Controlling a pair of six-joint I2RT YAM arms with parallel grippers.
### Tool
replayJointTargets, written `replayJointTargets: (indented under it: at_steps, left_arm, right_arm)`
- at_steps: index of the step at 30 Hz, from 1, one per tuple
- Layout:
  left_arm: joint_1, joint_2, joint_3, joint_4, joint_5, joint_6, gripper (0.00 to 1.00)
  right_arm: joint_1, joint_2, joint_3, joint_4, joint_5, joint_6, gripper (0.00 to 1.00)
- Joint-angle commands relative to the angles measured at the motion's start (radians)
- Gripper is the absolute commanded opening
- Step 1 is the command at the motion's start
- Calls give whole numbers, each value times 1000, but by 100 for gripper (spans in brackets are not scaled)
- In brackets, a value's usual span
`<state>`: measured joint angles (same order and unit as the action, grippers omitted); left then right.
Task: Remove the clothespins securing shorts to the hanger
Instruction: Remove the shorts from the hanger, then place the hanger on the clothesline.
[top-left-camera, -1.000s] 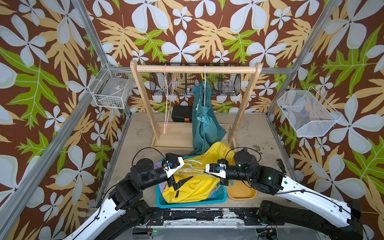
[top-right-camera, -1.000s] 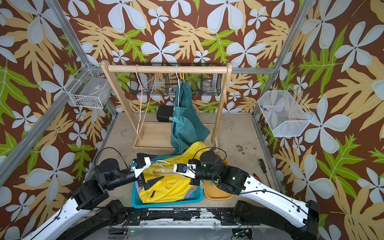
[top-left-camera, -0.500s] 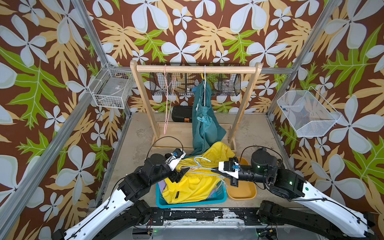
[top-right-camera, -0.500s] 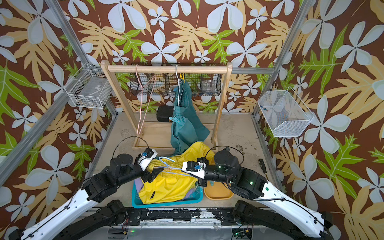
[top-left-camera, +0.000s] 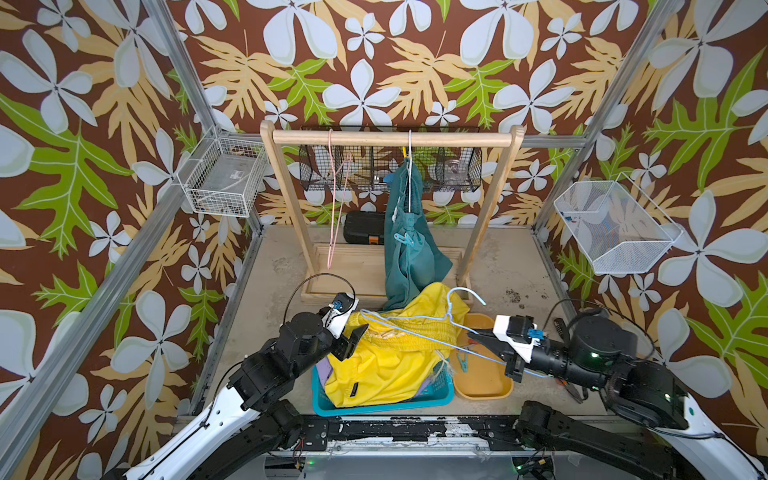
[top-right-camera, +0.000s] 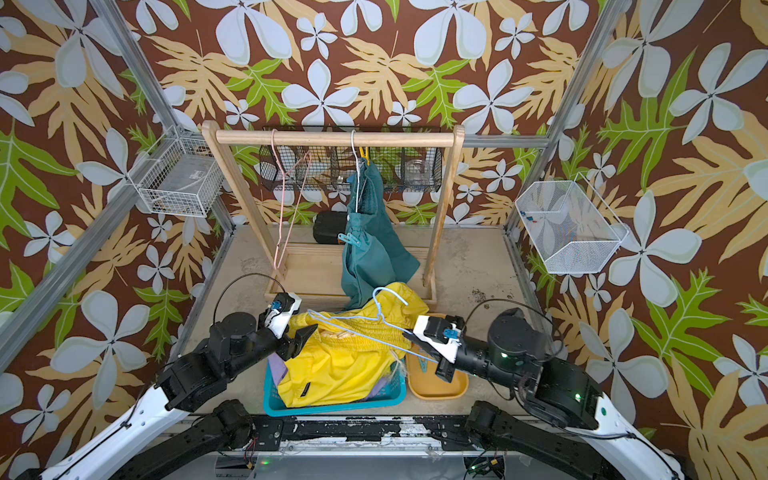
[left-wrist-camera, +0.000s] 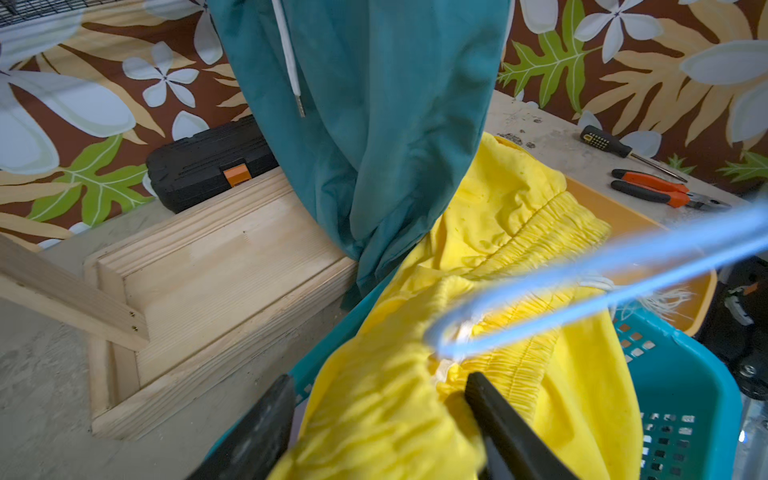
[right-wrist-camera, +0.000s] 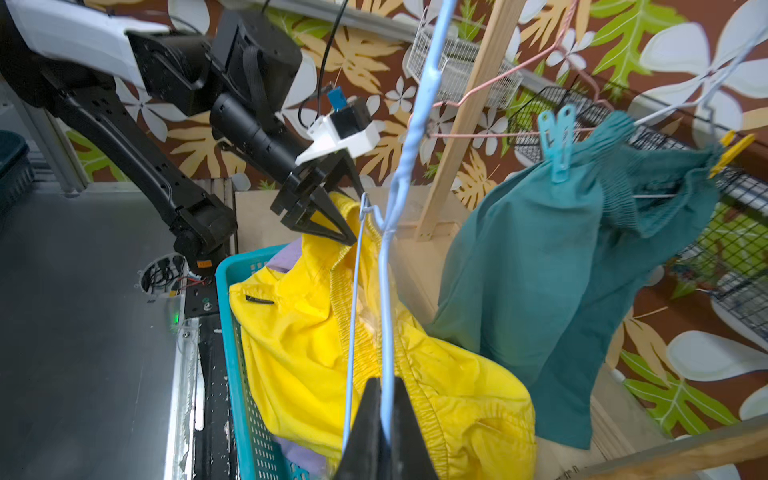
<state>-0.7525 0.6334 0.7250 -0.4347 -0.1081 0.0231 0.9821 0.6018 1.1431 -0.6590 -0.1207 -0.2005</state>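
yellow shorts (top-left-camera: 386, 365) slumped in the teal basket (top-left-camera: 432, 397), with the light-blue hanger (top-left-camera: 415, 322) lying along their waistband above the basket. right gripper (right-wrist-camera: 384, 399): fingers pressed together on the hanger wire. left gripper (left-wrist-camera: 374, 415): fingers spread, straddling the gathered waistband, not visibly pinching. no peg shows on this pair. a teal clothespin (top-left-camera: 463, 361) lies in the orange tray (top-left-camera: 486, 386) beside the basket. beyond the basket, a light-blue clothespin (right-wrist-camera: 557, 141) and a yellow clothespin (right-wrist-camera: 731, 153) hold the teal shorts (top-left-camera: 409, 249) on the rack (top-left-camera: 390, 137). likely hazards: the thin wire twisting or slipping in the right pinch when the left pulls, the frayed white cord (left-wrist-camera: 665, 297) snagging the hanger corner, and yellow cloth, which touches the teal shorts, dragging them.
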Motion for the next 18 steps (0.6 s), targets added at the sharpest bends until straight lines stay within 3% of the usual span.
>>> replayJointTargets:
  at_steps: [1,4,7,13,18]
  left_arm:
    - [1,-9,6,5,-41,-11,69]
    - [1,-57,8,64,54,23,90]
    - [2,-166,-13,185,146,48,100]
    - [1,-348,-68,375,343,158,100]
    - [2,-295,-31,292,618,302,100]
  right_arm:
    - [0,-39,19,-2,47,19,0]
    - [1,-49,2,17,9,11,0]
    - [1,-16,-15,21,18,-19,0]
    - [1,-23,-74,52,-39,-136,0]
    - [1,-39,-111,45,-115,-231,0]
